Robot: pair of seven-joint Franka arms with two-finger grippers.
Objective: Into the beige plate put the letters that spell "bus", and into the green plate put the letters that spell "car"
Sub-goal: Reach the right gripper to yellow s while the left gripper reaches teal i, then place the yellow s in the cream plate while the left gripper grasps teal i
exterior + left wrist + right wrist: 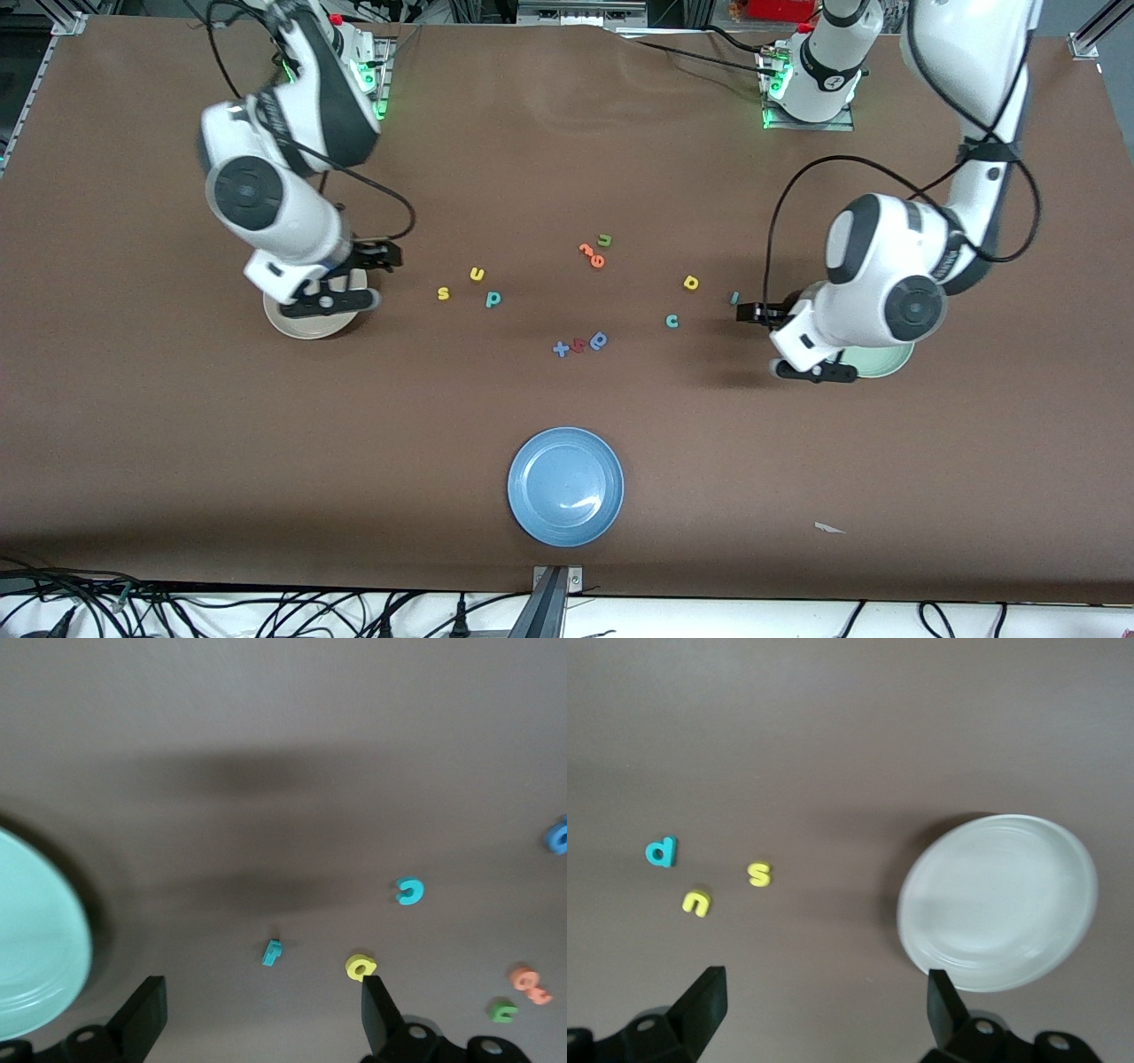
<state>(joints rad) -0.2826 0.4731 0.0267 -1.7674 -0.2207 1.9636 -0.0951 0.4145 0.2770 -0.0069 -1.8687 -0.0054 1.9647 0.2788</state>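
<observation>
A: Where do the letters lie relative to each hand?

B: The left hand [811, 365] hovers wide open and empty over the edge of the green plate [886, 359]; the teal "r" [733, 298], yellow "a" [691, 283] and teal "c" [671, 321] lie on the bench [567, 159] just beside it, toward the middle. The right hand [326, 299], also spread wide and holding nothing, hangs over the beige plate [306, 326]; the yellow "s" [443, 293], yellow "u" [477, 274] and teal "p" [493, 299] sit close together nearby

A: And the surface?

B: Plain brown, with a blue plate [565, 486] nearest the front camera; cables trail along the bench's edges

A: Anything hard to make out?

B: Both arms cover much of their plates in the front view, and the wrist views cut off the green plate's rim and the fingers' [146, 1014] bases
</observation>
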